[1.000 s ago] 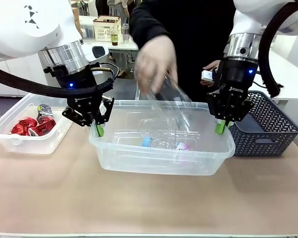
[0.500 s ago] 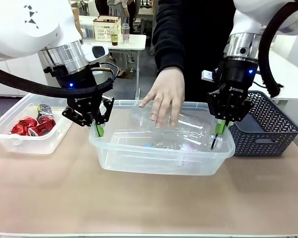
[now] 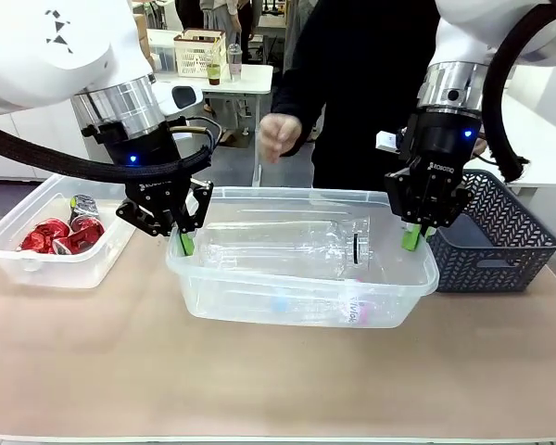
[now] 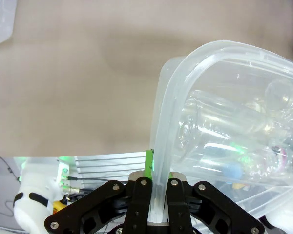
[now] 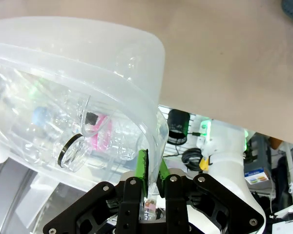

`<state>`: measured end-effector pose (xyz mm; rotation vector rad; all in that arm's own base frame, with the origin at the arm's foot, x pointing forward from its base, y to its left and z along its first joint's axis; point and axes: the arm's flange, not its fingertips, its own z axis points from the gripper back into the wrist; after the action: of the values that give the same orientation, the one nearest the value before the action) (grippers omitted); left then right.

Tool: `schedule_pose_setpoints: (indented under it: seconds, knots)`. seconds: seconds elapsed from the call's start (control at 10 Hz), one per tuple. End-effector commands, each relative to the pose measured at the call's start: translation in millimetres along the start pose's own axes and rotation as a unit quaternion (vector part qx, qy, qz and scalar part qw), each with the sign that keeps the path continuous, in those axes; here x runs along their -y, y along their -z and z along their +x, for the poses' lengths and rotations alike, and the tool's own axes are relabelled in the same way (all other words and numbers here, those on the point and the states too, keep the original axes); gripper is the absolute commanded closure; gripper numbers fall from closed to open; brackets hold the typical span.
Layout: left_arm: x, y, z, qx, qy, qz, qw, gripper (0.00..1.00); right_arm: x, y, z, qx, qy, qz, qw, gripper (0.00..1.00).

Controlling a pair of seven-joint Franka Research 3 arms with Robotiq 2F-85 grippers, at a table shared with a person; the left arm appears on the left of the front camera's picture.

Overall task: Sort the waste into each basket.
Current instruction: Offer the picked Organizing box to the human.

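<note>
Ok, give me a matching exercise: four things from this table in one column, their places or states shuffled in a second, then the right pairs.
Things:
1. red cans
2. clear bottles
3. middle tub
4. blue-grey lattice basket

Places or states:
A. inside the middle tub
B. at the table's right end
C. in the tub at the left
D. rim pinched at each end by the robot's fingers

Pairs: 1-C, 2-A, 3-D, 4-B
</note>
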<state>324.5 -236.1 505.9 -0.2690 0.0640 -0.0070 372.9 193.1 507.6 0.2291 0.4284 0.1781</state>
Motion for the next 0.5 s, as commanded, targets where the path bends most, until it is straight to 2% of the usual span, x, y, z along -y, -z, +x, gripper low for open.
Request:
schedule_pose_setpoints:
  seconds: [0.0,0.4]
  knots:
    - [-5.0,-0.5,-0.4,0.004,-0.012,-0.004,1.000,1.00,-1.7,-5.0,-2.9,-0.008,-0.008,-0.005,1.000,1.00]
    - [-5.0,-0.5,-0.4,0.004,-0.012,-0.004,1.000,1.00,-1.7,-5.0,-2.9,-0.008,-0.008,-0.005,1.000,1.00]
